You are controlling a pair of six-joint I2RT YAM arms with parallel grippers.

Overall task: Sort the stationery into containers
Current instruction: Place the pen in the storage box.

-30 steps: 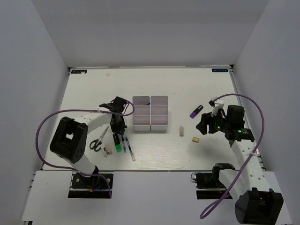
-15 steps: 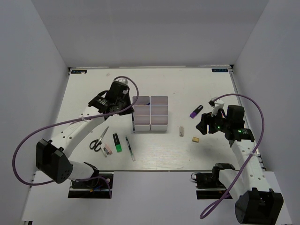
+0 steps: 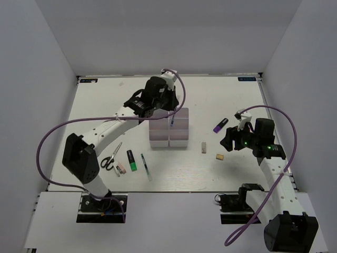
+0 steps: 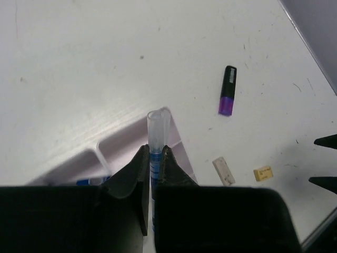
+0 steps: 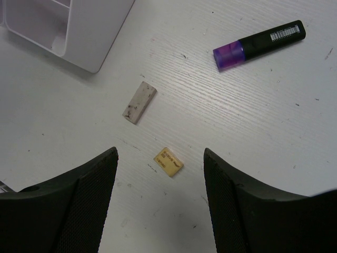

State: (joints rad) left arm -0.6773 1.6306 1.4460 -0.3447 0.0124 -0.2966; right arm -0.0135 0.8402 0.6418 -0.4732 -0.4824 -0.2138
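The left gripper (image 4: 154,153) pinches a blue pen (image 4: 157,124) over the bins (image 3: 179,141); below the right gripper (image 5: 160,174), jaws parted, tan block (image 5: 168,161), grey stick (image 5: 139,101) and purple marker (image 5: 258,45) lie unsorted.

In the top view the left arm (image 3: 108,130) reaches from the lower left up to the centre of the frame. The left gripper (image 4: 154,154) is tilted well off downward, its jaws pinched on a blue pen (image 4: 155,142). The right arm (image 3: 275,171) stands folded at the right edge, and the right gripper (image 5: 159,153) is spread wide, aimed slantwise down to the left.
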